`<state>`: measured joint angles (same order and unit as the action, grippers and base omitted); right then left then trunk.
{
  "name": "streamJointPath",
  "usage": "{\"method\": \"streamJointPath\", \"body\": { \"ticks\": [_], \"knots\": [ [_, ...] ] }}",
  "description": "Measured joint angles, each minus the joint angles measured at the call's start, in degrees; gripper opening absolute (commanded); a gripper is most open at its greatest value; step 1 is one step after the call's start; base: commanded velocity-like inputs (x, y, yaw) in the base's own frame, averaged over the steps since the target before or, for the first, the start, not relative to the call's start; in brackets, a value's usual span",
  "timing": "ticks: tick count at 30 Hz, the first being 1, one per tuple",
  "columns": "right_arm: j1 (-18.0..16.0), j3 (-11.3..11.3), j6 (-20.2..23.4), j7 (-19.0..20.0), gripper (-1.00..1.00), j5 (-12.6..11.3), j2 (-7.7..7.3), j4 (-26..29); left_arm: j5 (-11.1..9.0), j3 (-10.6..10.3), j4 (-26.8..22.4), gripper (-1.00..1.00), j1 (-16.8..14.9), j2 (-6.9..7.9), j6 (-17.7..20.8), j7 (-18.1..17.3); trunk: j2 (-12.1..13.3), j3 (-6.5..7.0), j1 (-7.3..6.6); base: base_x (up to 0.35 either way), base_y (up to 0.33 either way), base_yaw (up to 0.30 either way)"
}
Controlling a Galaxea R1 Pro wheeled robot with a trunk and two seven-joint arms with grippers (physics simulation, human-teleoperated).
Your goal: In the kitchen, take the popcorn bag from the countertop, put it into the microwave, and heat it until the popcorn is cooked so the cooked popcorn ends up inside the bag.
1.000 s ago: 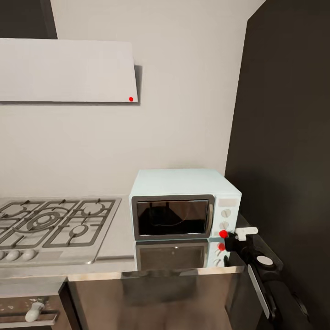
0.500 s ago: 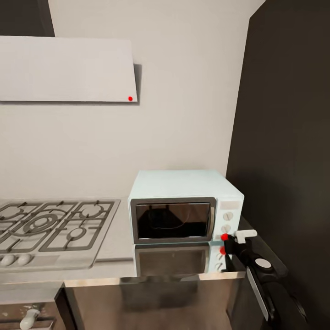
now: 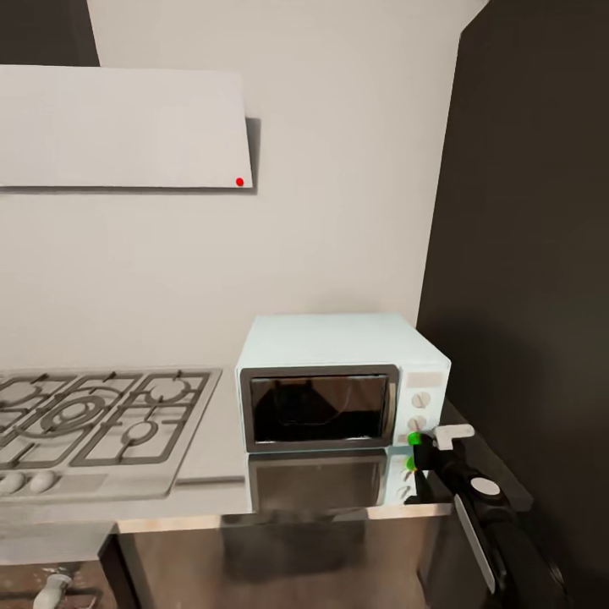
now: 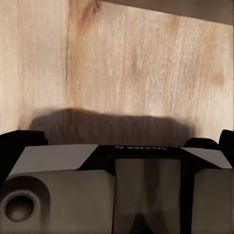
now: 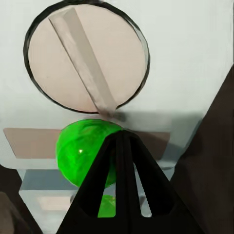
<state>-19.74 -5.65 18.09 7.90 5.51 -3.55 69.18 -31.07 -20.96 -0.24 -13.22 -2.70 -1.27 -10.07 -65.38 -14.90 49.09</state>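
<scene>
The pale mint-blue microwave stands on the grey countertop with its dark glass door closed. I cannot make out the popcorn bag or the popcorn behind the glass. The light dot under the two knobs glows green. My right gripper is shut, its tip against that dot. In the right wrist view the joined fingers point at the green dot, just below a round knob. My left gripper hangs over a wooden floor, its dark fingers apart at the picture's sides.
A gas hob lies left of the microwave. A white hood with a red dot hangs above it. A tall dark cabinet closes the right side, close to my right arm. Dark cabinet fronts run below the worktop.
The microwave's light dot has turned from red to green. My right gripper stays at the dot. The camera has shifted slightly.
</scene>
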Motion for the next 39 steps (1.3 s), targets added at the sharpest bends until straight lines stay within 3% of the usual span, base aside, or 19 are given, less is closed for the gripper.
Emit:
{"method": "streamJointPath", "body": {
  "ticks": [9,18,23,26,27,31,32,36,39],
  "knots": [
    [-0.17,0.06,0.08,0.05,-1.00,0.22,0.01,1.37,0.01,0.00,0.04,1.00,0.00,-0.02,-0.01,-0.01,0.00,0.00,0.01,-0.345,0.000,0.000],
    [-0.17,0.02,0.92,0.32,-1.00,0.17,0.01,7.42,0.01,0.00,0.03,1.00,0.00,-0.02,-0.01,-0.01,0.00,0.00,0.00,-0.345,0.000,0.000],
    [-0.17,0.25,0.96,0.33,-1.00,-0.03,0.04,7.80,0.01,0.00,0.03,1.00,0.00,-0.02,-0.01,0.00,0.00,0.00,0.01,-0.345,0.000,0.000],
    [-0.13,0.23,0.96,0.34,-1.00,-0.34,-0.05,5.36,0.01,0.00,0.04,1.00,0.00,-0.02,0.00,0.00,0.00,0.00,0.01,-0.345,0.000,0.000],
    [-0.09,0.28,0.92,0.33,-1.00,-0.38,-0.07,2.39,0.01,0.00,0.03,1.00,0.00,-0.02,-0.01,0.05,0.00,-0.01,0.01,-0.292,0.000,0.000],
    [-0.11,0.36,-1.24,-0.04,-1.00,0.12,0.03,-21.91,0.01,0.00,0.00,1.00,0.00,0.06,-0.07,0.07,0.00,-0.01,-0.02,-0.098,0.000,0.000],
    [-0.12,0.31,-2.39,-0.10,-1.00,0.00,-0.02,-25.61,0.01,0.00,-0.01,1.00,0.00,0.07,-0.08,0.07,-0.01,-0.01,-0.02,-0.018,0.000,0.000],
    [-0.07,0.35,-9.42,-0.96,-1.00,-0.19,-0.53,-46.82,0.01,0.00,0.02,1.00,0.00,0.10,-0.08,0.07,-0.01,-0.01,-0.03,-0.005,0.000,0.000],
    [-0.11,0.56,-20.35,-1.32,-1.00,-0.25,-1.00,-66.18,0.01,0.00,0.03,1.00,0.00,0.15,-0.08,0.07,-0.01,-0.02,-0.03,0.000,0.000,0.000]
  ]
}}
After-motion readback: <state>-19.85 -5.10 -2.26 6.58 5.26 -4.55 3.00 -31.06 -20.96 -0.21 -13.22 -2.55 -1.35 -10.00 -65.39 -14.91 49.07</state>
